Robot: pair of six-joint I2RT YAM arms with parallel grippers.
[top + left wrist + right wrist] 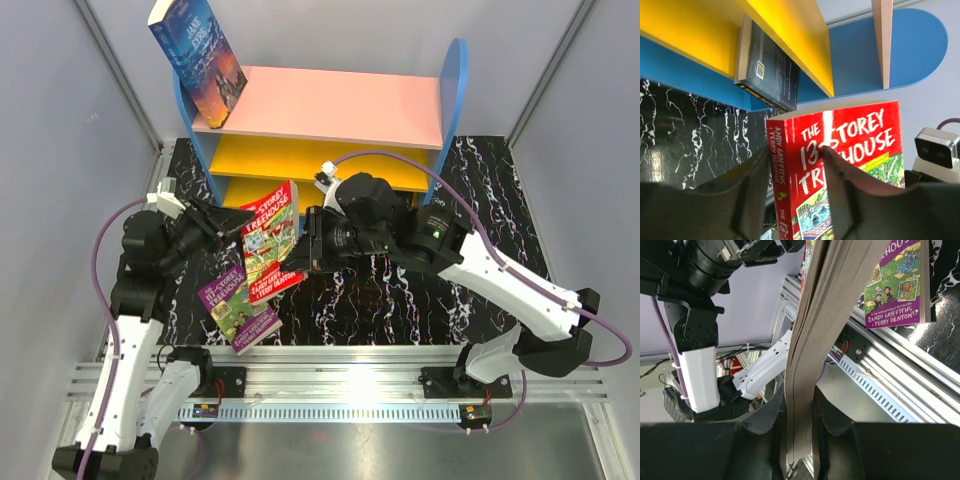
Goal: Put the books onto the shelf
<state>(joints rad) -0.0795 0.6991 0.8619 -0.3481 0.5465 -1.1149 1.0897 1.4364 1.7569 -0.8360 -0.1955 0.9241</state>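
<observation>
Because the right gripper (800,400) clamps the page edge of the red book (270,238) to hold it upright over the counter (400,300), before the shelf (330,100), your left gripper (795,155) straddles its spine half open; a grip cannot be confirmed.

White arms (505,275), black joints, purple cables (97,262)

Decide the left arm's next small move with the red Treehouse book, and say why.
Probably close the left fingers onto the spine of the red book: they straddle it, seemingly not yet clamped, while the right fingers pinch its page edge. A second grip would steady it for the shelf.
</observation>
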